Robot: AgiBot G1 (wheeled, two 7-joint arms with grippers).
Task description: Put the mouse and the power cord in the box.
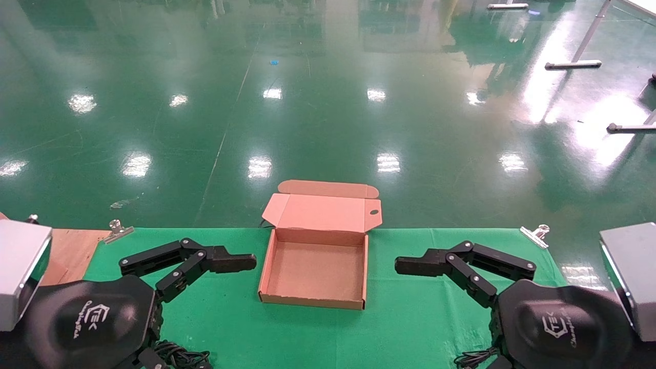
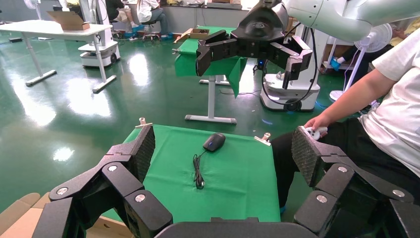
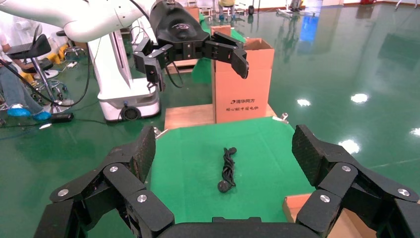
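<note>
From the head view, the box [image 1: 313,269] sat open on the green cloth [image 1: 410,318], lid tipped back. The left gripper [image 1: 246,262] hung left of the box and the right gripper [image 1: 405,265] right of it, both apart from it.

In the left wrist view, the left gripper's fingers [image 2: 141,151] were spread wide, and the mouse [image 2: 214,142] lay on the cloth beyond them.

In the right wrist view, the right gripper's fingers [image 3: 309,153] were likewise spread, with the power cord [image 3: 227,169] lying bundled on the cloth, a box corner nearby.
</note>
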